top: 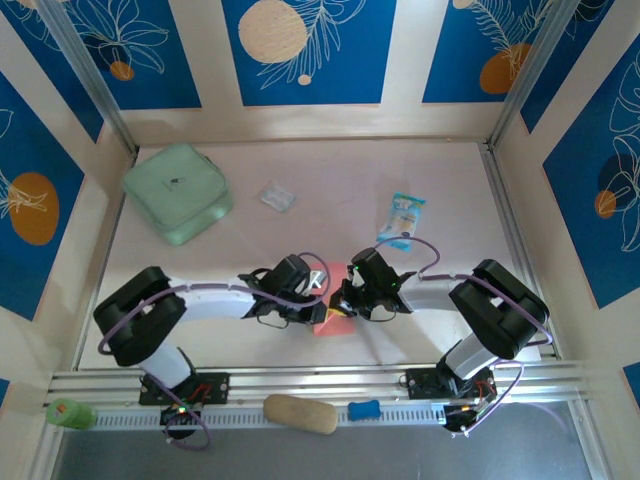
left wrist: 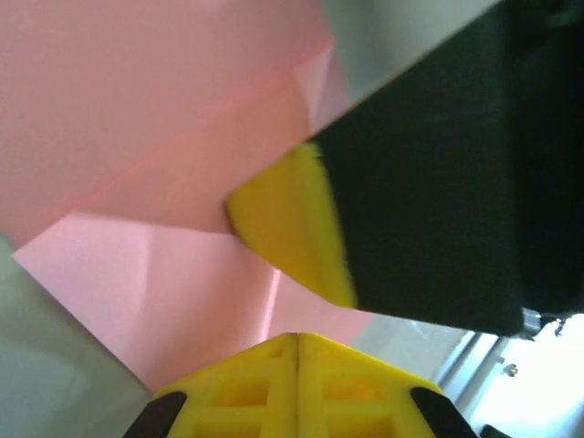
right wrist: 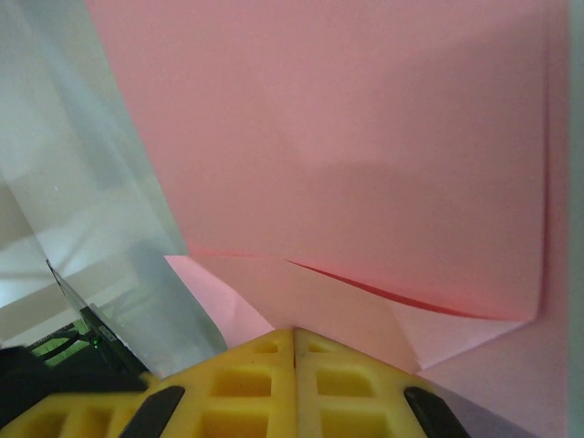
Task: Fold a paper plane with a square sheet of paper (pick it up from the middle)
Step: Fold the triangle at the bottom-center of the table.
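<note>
The square sheet of paper (top: 330, 321) lies partly folded on the table between the two arms, salmon pink. In the left wrist view the paper (left wrist: 137, 109) shows creases and overlapping flaps. My left gripper (top: 322, 296) is shut, and its yellow fingertips (left wrist: 297, 339) meet at the paper's near edge. My right gripper (top: 343, 306) is shut too, coming in from the right with its tip down on the sheet. Its yellow finger (left wrist: 292, 228) and black body reach across the left wrist view. In the right wrist view its joined tips (right wrist: 294, 332) touch the paper (right wrist: 365, 137) where two folded flaps meet.
A mint-green pouch (top: 178, 192) sits at the back left. A small clear wrapper (top: 277, 196) and a blue-and-white snack packet (top: 402, 218) lie behind the grippers. On the front rail are a beige object (top: 300, 413), a blue piece (top: 364, 409) and a green one (top: 68, 413).
</note>
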